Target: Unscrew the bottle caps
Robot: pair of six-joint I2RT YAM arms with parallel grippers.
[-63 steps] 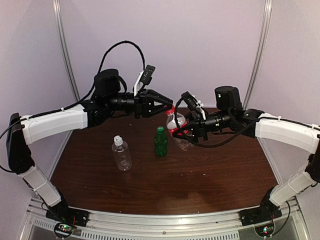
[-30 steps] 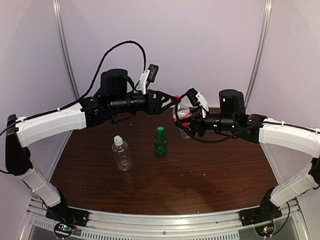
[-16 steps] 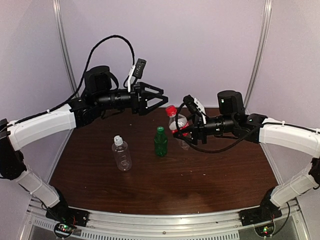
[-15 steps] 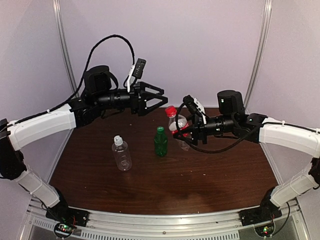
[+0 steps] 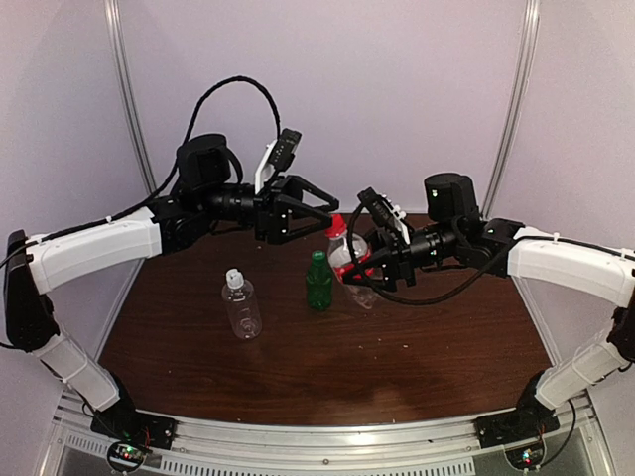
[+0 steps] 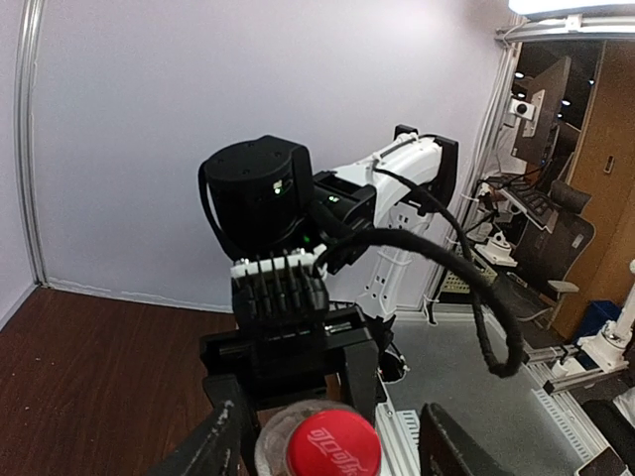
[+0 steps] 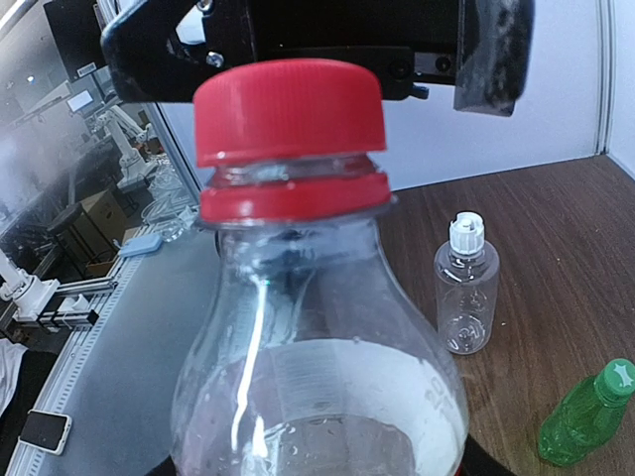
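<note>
Red cap (image 5: 337, 226): we see it seated on the red-label bottle (image 5: 349, 260), held tilted in the air above the far middle of the table (image 5: 397, 347).
Right gripper (image 5: 365, 270): wrapped around the bottle's body; it seems clamped, though its fingers are mostly hidden.
Left gripper (image 5: 327, 213): spread wide, a finger (image 6: 213, 446) on each side of the cap, not touching it.
Green bottle (image 5: 318, 283), clear bottle (image 5: 241, 307): upright on the table, both capped.

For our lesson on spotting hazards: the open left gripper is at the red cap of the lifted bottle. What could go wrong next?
The right gripper holds the labelled bottle tilted in mid-air, so twisting the red cap might spin the bottle instead. The green bottle stands close by; a dropped bottle could topple it.
</note>
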